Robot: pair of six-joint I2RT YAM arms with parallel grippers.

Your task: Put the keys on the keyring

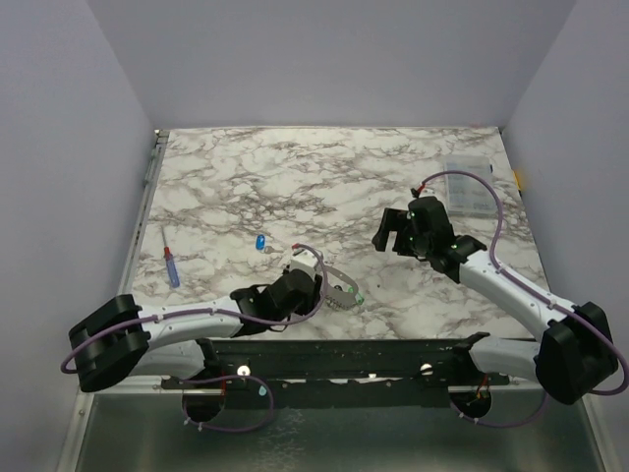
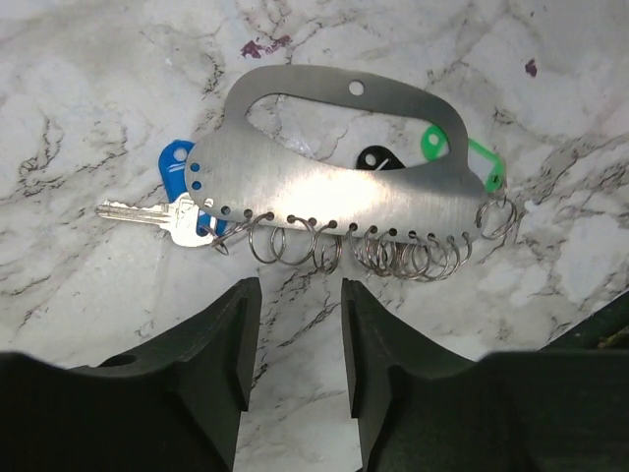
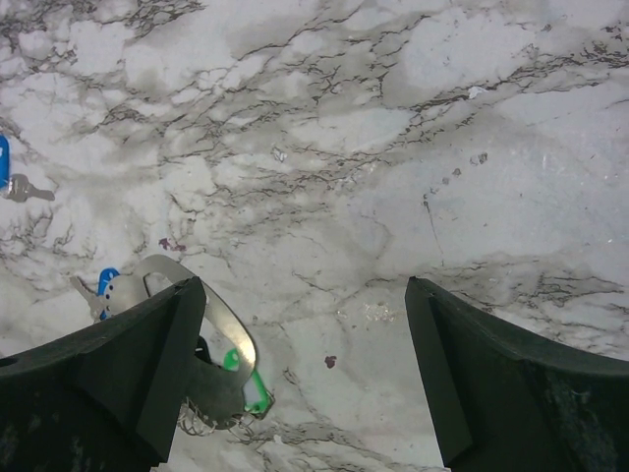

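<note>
Black left gripper point(image 2: 296, 295) part-open, empty, facing keyring point(image 2: 305, 182)

light: bright, diffuse
glare: white hotspot on keyring point(image 2: 324, 192), just ahead of left gripper point(image 2: 295, 287) jaws
shadows: faint, soft-edged
focus: wrist cams sharp, top softer
</note>
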